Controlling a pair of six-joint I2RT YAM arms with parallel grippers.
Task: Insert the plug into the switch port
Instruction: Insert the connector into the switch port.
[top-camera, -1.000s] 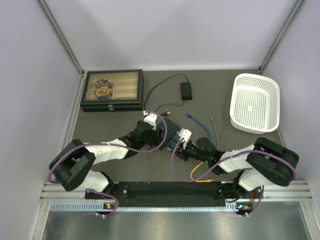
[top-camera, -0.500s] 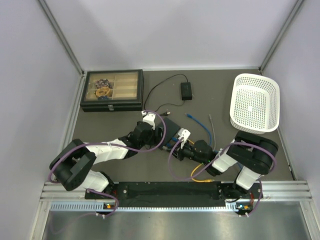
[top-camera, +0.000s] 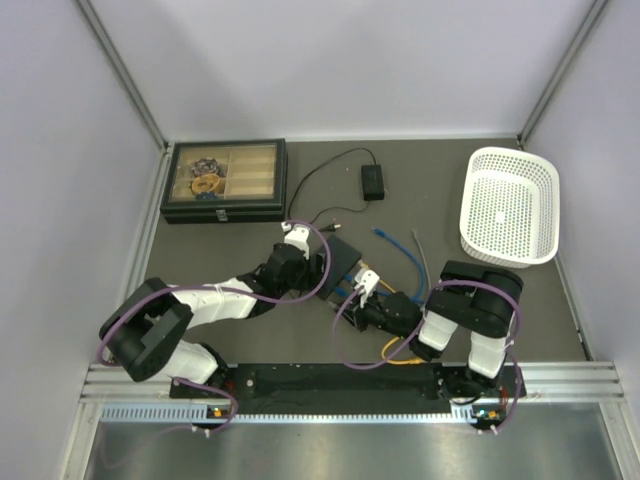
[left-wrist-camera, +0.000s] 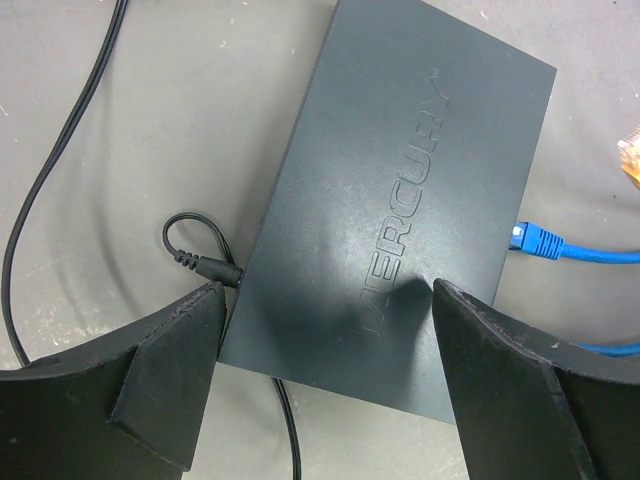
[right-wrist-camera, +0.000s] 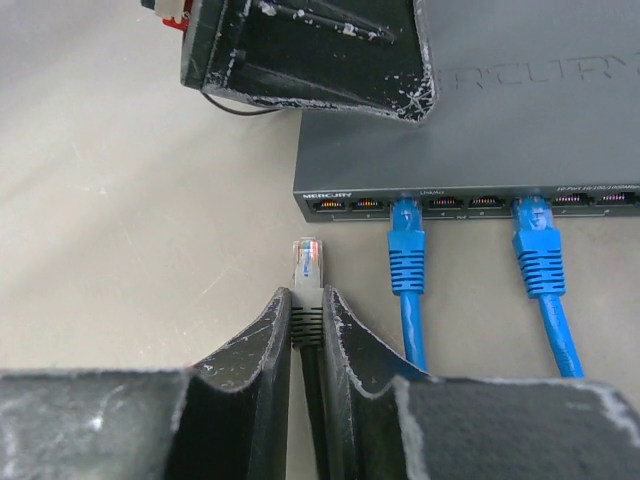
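The switch (left-wrist-camera: 400, 190) is a flat dark grey box lettered MERCURY, near the table's middle (top-camera: 346, 256). Its front edge (right-wrist-camera: 450, 200) carries the row of ports; two blue cables (right-wrist-camera: 405, 260) are plugged in, and the leftmost switch port (right-wrist-camera: 330, 204) is empty. My right gripper (right-wrist-camera: 307, 300) is shut on the grey boot of a clear-tipped plug (right-wrist-camera: 307, 262). The plug points at the left end of the port row, a short gap away and slightly left of it. My left gripper (left-wrist-camera: 328, 300) is open, its fingers (left-wrist-camera: 180, 350) on either side of the switch's near end.
A black power lead (left-wrist-camera: 205, 268) enters the switch's side and runs to a small power brick (top-camera: 372, 180). A black case with a clear top (top-camera: 224, 180) stands back left, a white basket (top-camera: 508, 205) back right. Loose blue (top-camera: 385, 236) and grey (top-camera: 420, 250) cables lie right of the switch.
My right arm has folded in toward its base and shifted the held plug a little left and nearer along the switch's front. The left arm has stayed put.
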